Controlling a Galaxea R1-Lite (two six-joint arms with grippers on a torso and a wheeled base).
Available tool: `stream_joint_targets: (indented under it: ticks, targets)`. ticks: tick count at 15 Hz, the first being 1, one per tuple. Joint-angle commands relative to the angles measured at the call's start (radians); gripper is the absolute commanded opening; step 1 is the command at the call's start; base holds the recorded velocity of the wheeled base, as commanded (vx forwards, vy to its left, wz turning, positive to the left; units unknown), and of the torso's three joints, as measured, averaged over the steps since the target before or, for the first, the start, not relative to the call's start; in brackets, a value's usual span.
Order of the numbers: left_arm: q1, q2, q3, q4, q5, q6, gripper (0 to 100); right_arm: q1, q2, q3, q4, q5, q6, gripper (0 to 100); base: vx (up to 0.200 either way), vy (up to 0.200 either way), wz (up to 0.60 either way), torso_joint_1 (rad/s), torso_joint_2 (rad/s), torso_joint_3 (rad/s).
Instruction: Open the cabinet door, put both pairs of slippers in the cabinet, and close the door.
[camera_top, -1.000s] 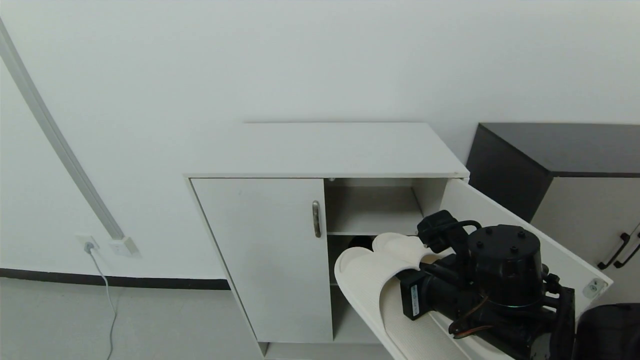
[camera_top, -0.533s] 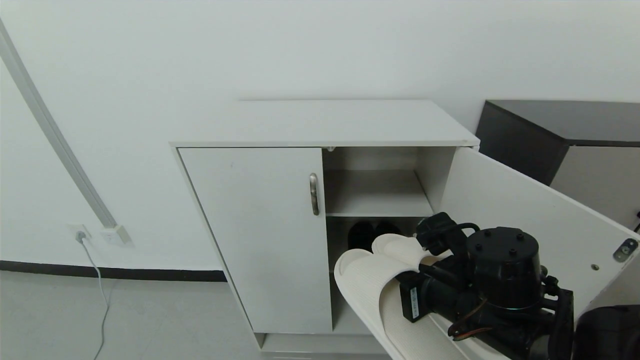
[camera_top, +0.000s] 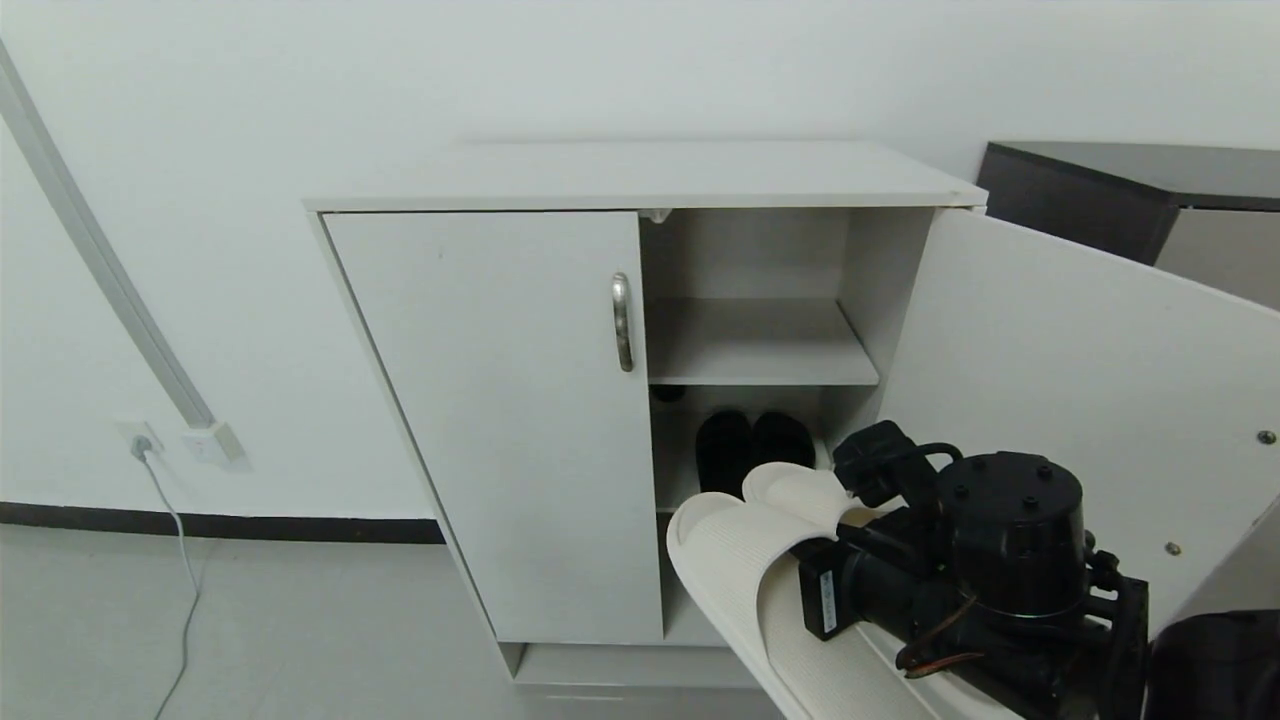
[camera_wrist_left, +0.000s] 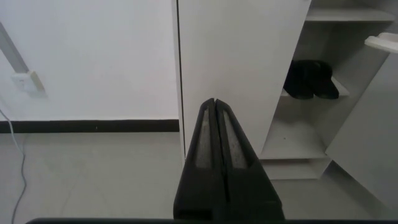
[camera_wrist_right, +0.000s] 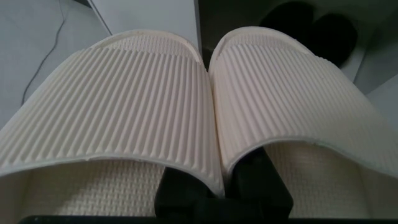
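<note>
The white cabinet (camera_top: 640, 175) stands against the wall, its right door (camera_top: 1080, 380) swung open and its left door (camera_top: 500, 400) closed. A pair of black slippers (camera_top: 752, 448) (camera_wrist_left: 311, 79) sits side by side on the middle shelf inside. My right gripper (camera_top: 850, 530) is shut on a pair of cream ribbed slippers (camera_top: 740, 560) (camera_wrist_right: 186, 106), pinched together at their inner edges, toes pointing at the opening just in front of the black pair. My left gripper (camera_wrist_left: 214, 109) is shut on nothing, low in front of the closed left door.
An upper shelf (camera_top: 760, 345) and a bottom shelf (camera_wrist_left: 298, 140) lie above and below the black pair. A dark cabinet (camera_top: 1130, 200) stands to the right. A wall socket with a cable (camera_top: 140, 445) is at the left, above grey floor (camera_top: 250, 620).
The head camera has sunk, so the cabinet sits higher in the picture and the shelf with the black slippers has come into sight. The right gripper still holds the cream slippers.
</note>
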Motion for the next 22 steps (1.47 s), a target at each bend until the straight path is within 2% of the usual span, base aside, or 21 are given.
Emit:
stream_joint_targets:
  ticks: [1, 6, 17, 22]
  targets:
    - [0.000, 0.001, 0.000, 0.000, 0.000, 0.000, 0, -0.001, -0.001, 0.001, -0.001, 0.000, -0.001, 0, 0.000, 0.000, 0.00, -0.041, 0.44, 0.393]
    - [0.000, 0.001, 0.000, 0.000, -0.003, 0.000, 0, 0.002, -0.003, 0.006, -0.018, 0.000, -0.001, 0, 0.000, 0.000, 0.00, -0.011, 0.29, 0.282]
    - [0.000, 0.001, 0.000, 0.000, -0.003, 0.001, 0, 0.012, 0.037, 0.044, -0.087, 0.003, -0.040, 0, 0.000, 0.000, 0.00, 0.000, 0.00, 0.000]
    - [0.000, 0.001, 0.000, 0.000, -0.003, 0.000, 0, 0.030, 0.059, 0.089, -0.196, 0.015, -0.073, 0, 0.000, 0.000, -0.12, 0.000, 0.00, 0.000]
